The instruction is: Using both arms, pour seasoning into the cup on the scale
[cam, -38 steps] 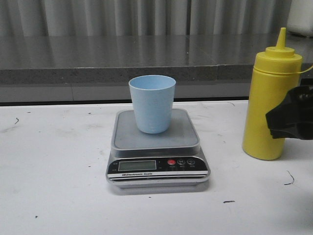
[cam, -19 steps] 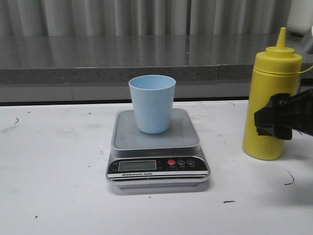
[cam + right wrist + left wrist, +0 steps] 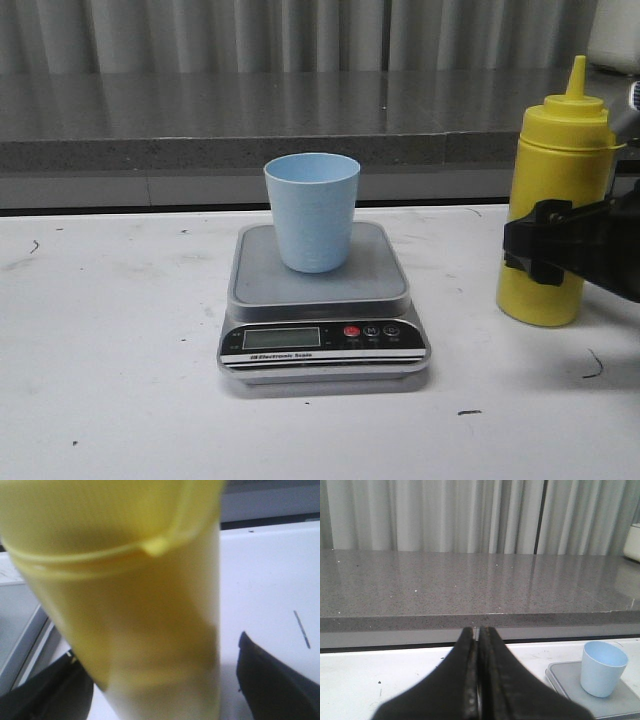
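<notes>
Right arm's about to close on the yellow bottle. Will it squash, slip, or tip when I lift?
The yellow bottle is tall on a narrow base, so a push could tip it. Its smooth plastic wall may be slippery and probably gives under pressure. The right end effector straddles it mid-body, which should help balance.

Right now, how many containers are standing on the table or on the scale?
2. The pale blue cup stands upright on the scale platform. The yellow squeeze bottle stands on the table to the right of the scale, between the right gripper fingers. No others are visible.
</notes>
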Controlling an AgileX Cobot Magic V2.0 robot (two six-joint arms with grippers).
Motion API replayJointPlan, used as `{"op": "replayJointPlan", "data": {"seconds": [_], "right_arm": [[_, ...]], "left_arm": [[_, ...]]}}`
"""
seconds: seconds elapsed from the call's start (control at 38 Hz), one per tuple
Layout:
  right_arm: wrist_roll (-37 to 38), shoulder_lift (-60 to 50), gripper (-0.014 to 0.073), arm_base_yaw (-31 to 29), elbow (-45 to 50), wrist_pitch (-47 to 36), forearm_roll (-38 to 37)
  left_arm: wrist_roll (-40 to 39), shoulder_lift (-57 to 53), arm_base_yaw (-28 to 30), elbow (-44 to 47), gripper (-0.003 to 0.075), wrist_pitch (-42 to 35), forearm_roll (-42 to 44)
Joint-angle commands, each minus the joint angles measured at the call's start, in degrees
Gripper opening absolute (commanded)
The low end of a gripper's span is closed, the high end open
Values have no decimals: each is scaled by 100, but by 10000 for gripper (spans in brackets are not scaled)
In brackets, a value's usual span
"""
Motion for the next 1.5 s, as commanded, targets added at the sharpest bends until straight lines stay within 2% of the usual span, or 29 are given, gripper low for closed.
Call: {"op": "replayJointPlan", "data": {"seconds": [0.0,0.47,0.5,0.55,0.61,0.66,0.74,0.92,1.03,1.13,1.24,1.48], "right_arm": [[162,66,602,6,-118,-944,-41],[187,328,591,6,-595,-1005,-86],[187,328,560,6,-595,-1013,-92],[187,328,440,6,-595,-1019,-124],[181,328,261,6,-595,-1044,-204],[132,328,130,6,-595,-1059,-269],[-148,281,50,6,-595,-1059,-304],[-2005,-218,50,6,-1019,-887,-304],[-3277,-575,50,6,-1490,-83,-304],[-4205,-712,49,6,-1856,606,-304],[-5313,-733,46,6,-2233,1046,-304],[-7624,-716,46,6,-2737,1199,-304]], "left_arm": [[1,-97,-7,-152,-20,-437,-14],[1,-87,-7,-152,-20,-437,-14],[1,-87,-7,-152,-20,-437,-14],[1,-87,-7,-152,-20,-437,-14],[1,-87,-7,-152,-20,-437,-14],[1,-87,-7,-152,-20,-437,-14],[1,-87,-7,-152,-20,-437,-14],[1,-87,-7,-152,-20,-437,-14],[1,-87,-7,-152,-20,-437,-14],[1,-87,-7,-152,-20,-437,-14],[1,-87,-7,-152,-20,-437,-14],[1,-87,-7,-152,-20,-437,-14]]}}
